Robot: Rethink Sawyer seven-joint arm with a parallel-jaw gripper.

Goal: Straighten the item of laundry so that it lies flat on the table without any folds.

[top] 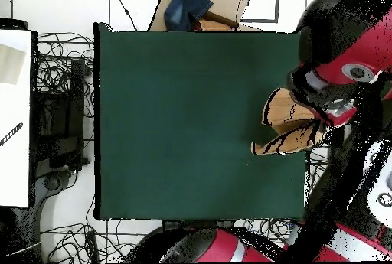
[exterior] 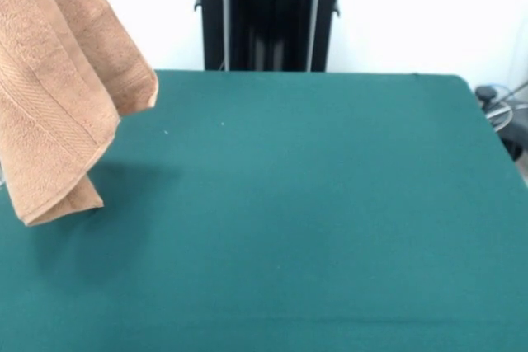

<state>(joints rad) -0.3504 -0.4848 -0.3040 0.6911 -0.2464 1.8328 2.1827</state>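
Gripper: not separately visible in either view; the red and black arm [top: 337, 77] covers the spot in the overhead view, and the front view cuts off above the cloth. It clamps the cloth; the hanging towel shows a grasp from above.
Towel [exterior: 58, 88]: orange-tan terry, hanging in the air at the upper left of the front frame, draped in vertical folds, a woven band running down one panel. Its lowest corner hangs close above the green surface; contact cannot be confirmed.
Towel, overhead view [top: 287, 127]: bunched folds at the right edge of the frame's green area, partly under the arm.
Table [exterior: 313, 220]: dark green cloth, broad and bare across the centre and right of the front frame.
Step in hand (judged): carrying the lifted towel before laying it out.
How to do it well (judged): bring the low corner down first, then draw the held edge sideways toward the open centre so the cloth unrolls instead of collapsing; release only once the panels have separated.
Risk (judged): dropping it here would leave it heaped near the table edge.
Front view alone shows: hang, fold lines, height above the surface.
Overhead view alone shows: the arm, and the towel's place against the table's border.
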